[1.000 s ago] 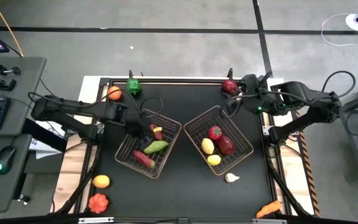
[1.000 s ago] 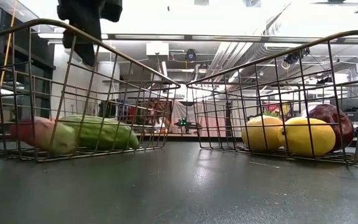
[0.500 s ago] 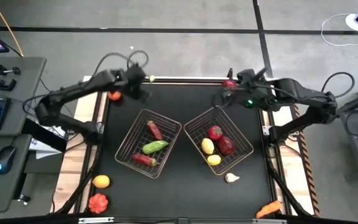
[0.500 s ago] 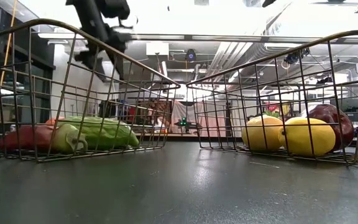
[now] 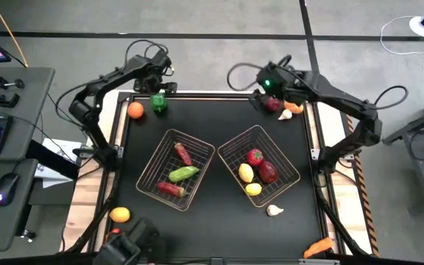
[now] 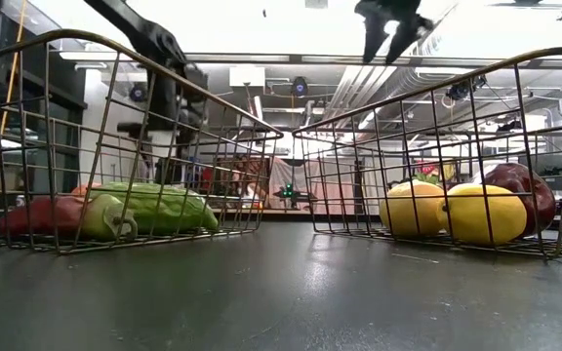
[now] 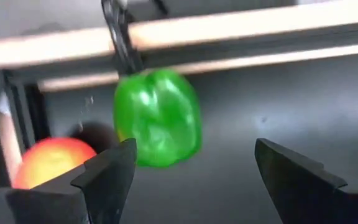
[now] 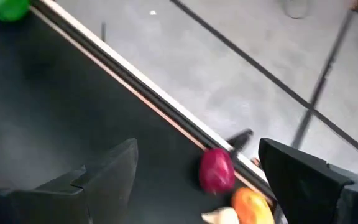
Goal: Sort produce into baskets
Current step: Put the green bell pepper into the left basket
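The left gripper (image 7: 188, 180) hangs open and empty above the far left corner of the tabletop (image 5: 219, 118), its two dark fingers (image 7: 107, 177) spread wide apart. Just beyond them a green pepper (image 7: 158, 117) sits on the dark mat by the far rim, and an orange-red fruit (image 7: 50, 162) lies just beside it toward the left edge.

The right gripper (image 8: 194, 180) is likewise open and holds nothing, poised above the far right corner. Ahead of it a dark red fruit (image 8: 217, 169) lies against the far rim, with a small orange piece (image 8: 252, 202) and a pale piece (image 8: 220, 216) close beside it.

Nearer, in the middle of the tabletop, two wire baskets stand side by side, each turned at an angle. The left basket (image 5: 201, 171) holds a green vegetable (image 5: 184, 174) between two reddish pieces (image 5: 183, 154). The right basket (image 5: 230, 151) holds a red fruit (image 5: 255, 157), a darker red one (image 5: 269, 172) and two yellow ones (image 5: 246, 173).

Outside the baskets, a white piece (image 5: 274, 210) lies on the mat just near of the right basket, and a carrot (image 5: 318, 248) rests at the near right corner. At the near left, an orange fruit (image 5: 120, 214) sits on the mat near the left edge.
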